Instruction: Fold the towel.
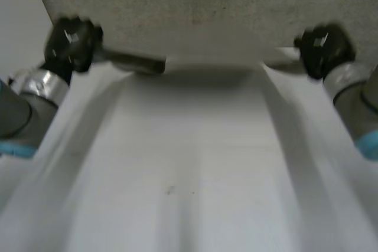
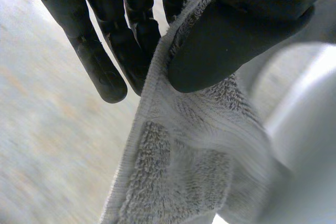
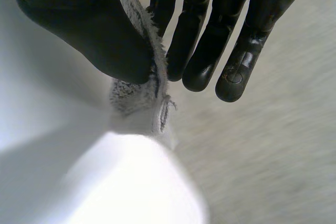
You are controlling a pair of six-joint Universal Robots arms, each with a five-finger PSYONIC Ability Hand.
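Fingers [image 2: 100, 66] of the left hand [image 1: 71, 42] lie nearly straight behind the towel's [image 1: 189, 163] ribbed edge, and the thumb presses the cloth against them — a pinch.

Right hand [image 1: 322, 48]: same arrangement, with the thumb clamping a frayed corner of the towel against straight fingers [image 3: 236, 61] (loose threads hang just below the thumb).

Towel: grey terry, stretched between the two hands. Its held edge runs across from one hand to the other, and the table top spreads from there toward the camera, with a long shadow trailing from each hand.

Behind the towel lies a speckled grey surface [image 1: 207, 4]. From where one stands it cannot be told whether any part of the towel rests on it.

Left arm [image 1: 23, 110] and right arm [image 1: 354, 104] flank the cloth, grey with light-blue caps.

Hard to make out: a short dark streak [image 1: 139, 63] along the held edge just beside the left hand — fold or shadow, unclear.

Cut off: the table's near end runs out of the head view. In the right wrist view what lies below the pinch blurs to plain white.
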